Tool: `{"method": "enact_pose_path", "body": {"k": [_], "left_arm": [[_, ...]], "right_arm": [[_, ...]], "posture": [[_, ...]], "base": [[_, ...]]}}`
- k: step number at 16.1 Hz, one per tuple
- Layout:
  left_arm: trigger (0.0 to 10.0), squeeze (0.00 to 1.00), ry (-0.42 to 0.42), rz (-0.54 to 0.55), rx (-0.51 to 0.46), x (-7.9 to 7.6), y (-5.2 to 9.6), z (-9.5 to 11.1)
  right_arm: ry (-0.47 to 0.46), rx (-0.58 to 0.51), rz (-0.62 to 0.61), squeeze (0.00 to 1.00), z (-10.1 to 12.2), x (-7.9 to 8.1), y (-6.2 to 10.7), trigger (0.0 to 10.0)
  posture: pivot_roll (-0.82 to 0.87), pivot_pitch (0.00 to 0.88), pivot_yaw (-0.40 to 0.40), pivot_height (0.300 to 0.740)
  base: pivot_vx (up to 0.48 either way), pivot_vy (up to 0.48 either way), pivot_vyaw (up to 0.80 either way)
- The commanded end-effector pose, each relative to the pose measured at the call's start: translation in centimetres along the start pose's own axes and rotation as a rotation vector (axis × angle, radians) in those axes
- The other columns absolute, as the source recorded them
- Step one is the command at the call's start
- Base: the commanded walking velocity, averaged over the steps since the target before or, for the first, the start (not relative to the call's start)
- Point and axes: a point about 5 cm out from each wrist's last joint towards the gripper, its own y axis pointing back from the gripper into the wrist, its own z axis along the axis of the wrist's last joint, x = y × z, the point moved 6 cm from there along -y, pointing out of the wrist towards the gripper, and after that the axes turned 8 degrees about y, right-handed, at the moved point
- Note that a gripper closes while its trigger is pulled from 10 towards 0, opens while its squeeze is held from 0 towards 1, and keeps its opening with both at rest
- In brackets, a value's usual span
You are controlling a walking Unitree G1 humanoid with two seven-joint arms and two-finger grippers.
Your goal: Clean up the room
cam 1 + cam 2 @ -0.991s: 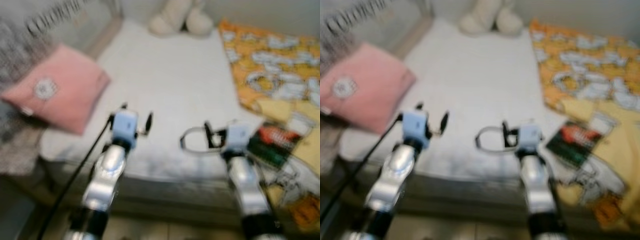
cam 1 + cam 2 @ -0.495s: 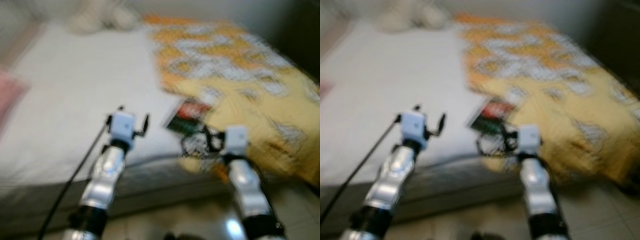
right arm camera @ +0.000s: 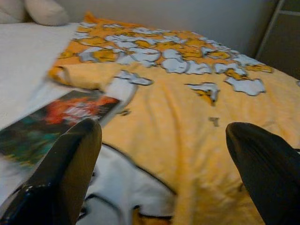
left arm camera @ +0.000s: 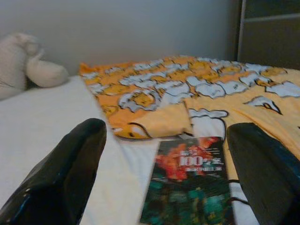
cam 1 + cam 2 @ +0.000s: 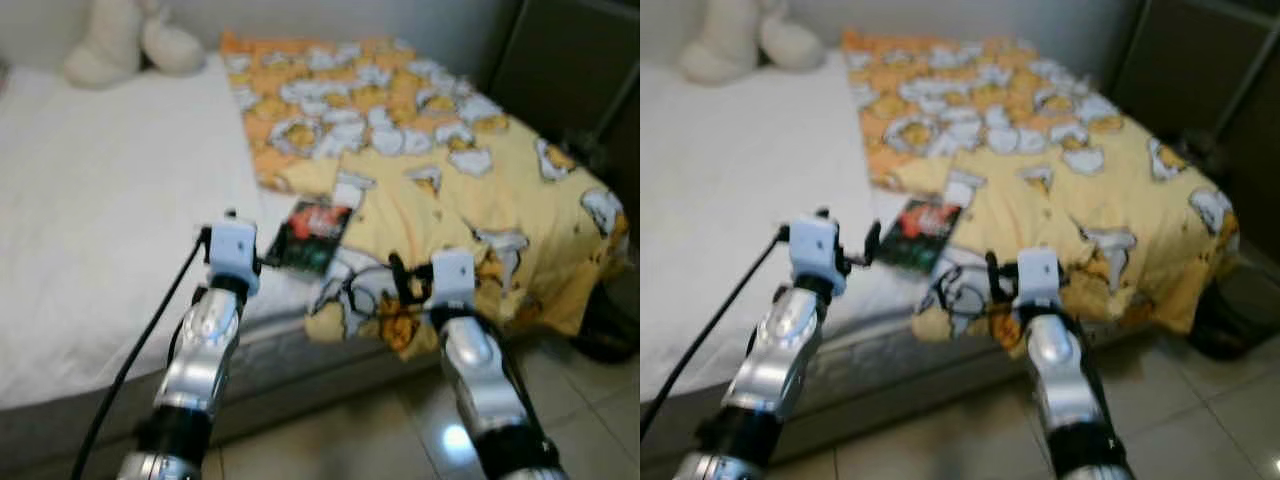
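Over the last second the view has swung right along the bed: the pink pillow has left the picture and the yellow blanket (image 5: 470, 170) now takes up about a third of it, so the robot has turned to face the untidy end, which looks like the next thing to tidy. Nearest, the left gripper (image 5: 232, 243) hovers above the mattress edge, fingers spread wide and holding nothing; the right gripper (image 5: 420, 280), equally wide and bare, hangs over the crumpled corner of the blanket that spills off the bed (image 5: 90, 220). Just beyond the left gripper lies a book (image 5: 312, 235) with a dark red-and-green cover, flat on the white sheet, its far edge touching the blanket's fold. Farther back the blanket runs up to the wall, and a cream stuffed toy (image 5: 125, 40) sits at the head of the bed. On the right the blanket droops toward the tiled floor (image 5: 560, 370) beside a dark cabinet (image 5: 570, 60), leaving only a narrow strip to step into; the sheet to the left is open.
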Motion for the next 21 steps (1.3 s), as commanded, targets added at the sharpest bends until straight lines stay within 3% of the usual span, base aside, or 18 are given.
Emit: {"method": "enact_pose_path", "body": {"k": [1, 4, 11, 13, 16, 21], "left_arm": [[10.0, 0.00, 0.001, -0.003, 0.001, -0.1, -0.2, 0.1], [10.0, 0.00, 0.011, 0.008, 0.011, 0.1, -0.3, -0.2], [10.0, 0.00, -0.008, 0.023, 0.032, 1.0, -1.0, -0.3], [10.0, 0.00, -0.016, 0.051, 0.028, 2.3, -2.0, 0.4], [10.0, 0.00, -0.057, 0.019, 0.037, 1.9, -2.5, 0.5], [10.0, 0.00, -0.052, 0.042, 0.071, 2.0, -3.1, 0.0]], "right_arm": [[0.006, -0.028, -0.002, 0.00, 0.8, -0.2, -0.5, 10.0], [0.010, -0.029, 0.007, 0.00, 0.9, 0.0, -0.6, 10.0], [0.012, -0.004, 0.022, 0.00, 0.2, 0.3, -0.4, 10.0], [0.002, -0.005, 0.017, 0.00, 0.1, 0.2, -0.2, 10.0], [0.002, -0.008, 0.014, 0.00, -0.1, 0.3, 0.1, 10.0], [-0.007, 0.015, -0.002, 0.00, -0.7, 0.2, 0.6, 10.0]], "posture": [[0.01, 0.000, 0.007, 0.740], [0.01, 0.000, 0.004, 0.740], [0.00, 0.000, 0.007, 0.740], [-0.01, 0.000, 0.011, 0.740], [-0.01, 0.000, 0.018, 0.740], [-0.02, 0.000, 0.034, 0.740]], "base": [[0.480, 0.000, 0.00], [0.472, 0.000, 0.00], [0.221, 0.389, -0.18], [0.144, 0.401, -0.62], [0.310, 0.369, -0.63], [0.000, 0.000, -0.14]]}}
